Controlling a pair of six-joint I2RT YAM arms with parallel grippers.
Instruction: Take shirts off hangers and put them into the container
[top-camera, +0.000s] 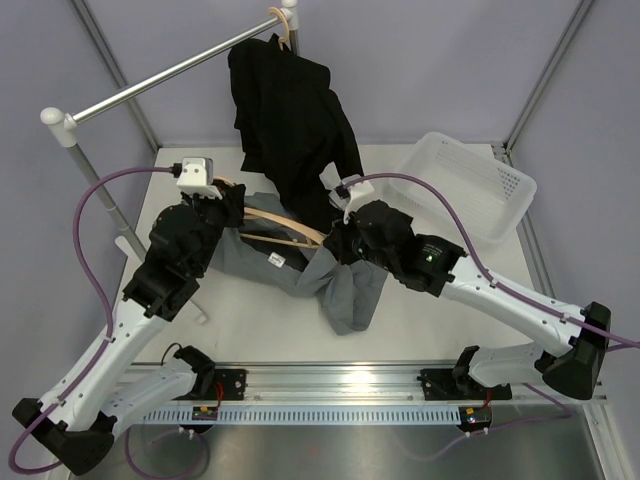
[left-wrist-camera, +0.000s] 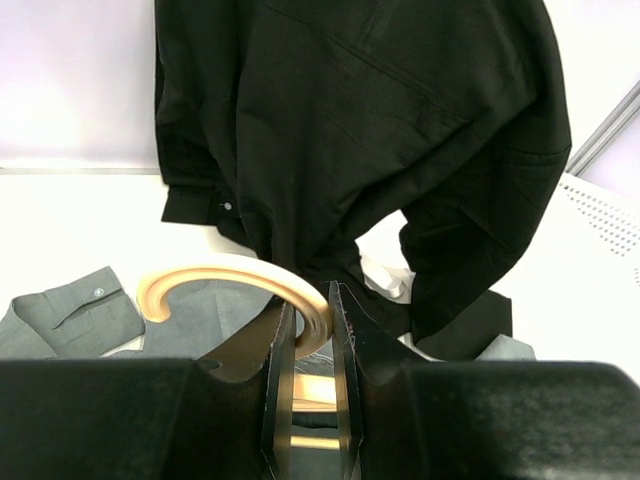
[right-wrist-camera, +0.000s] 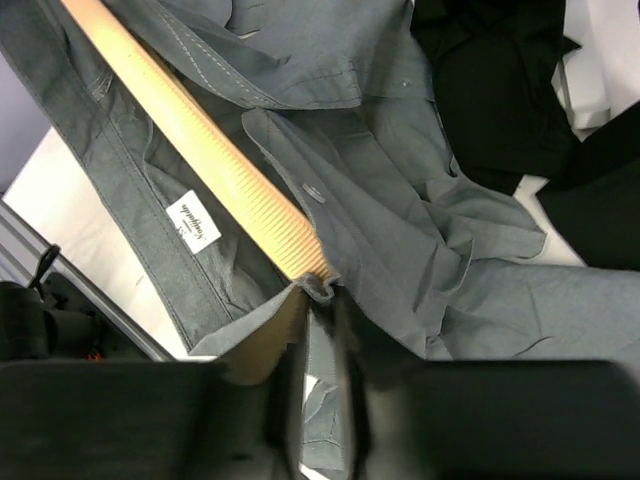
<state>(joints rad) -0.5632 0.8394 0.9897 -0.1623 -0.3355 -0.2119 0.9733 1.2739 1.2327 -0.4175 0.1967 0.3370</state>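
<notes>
Grey shirt is held up, crumpled, over the worktop between the 2 arms, well apart from the basket, which stands at the far right of the worktop with nothing visible inside. 1 wooden hanger is inside the grey shirt, held up with it. The left fingers are clamped on its curved wooden end, and the left wrist view shows the wood pinched in the narrow gap between them. In that view a grey cuff lies flat on the worktop to the left of the hanger. The right fingers sit at the opposite tip of the hanger. In the right wrist view they are close together with a fold of grey cloth between them, touching the wood tip; that view is slightly blurred. The shirt's white neck label shows beside the hanger bar. Black shirt hangs on the second hanger, hooked over the metal rail at the back, its lower edge draped down to the worktop just behind the grey shirt.
</notes>
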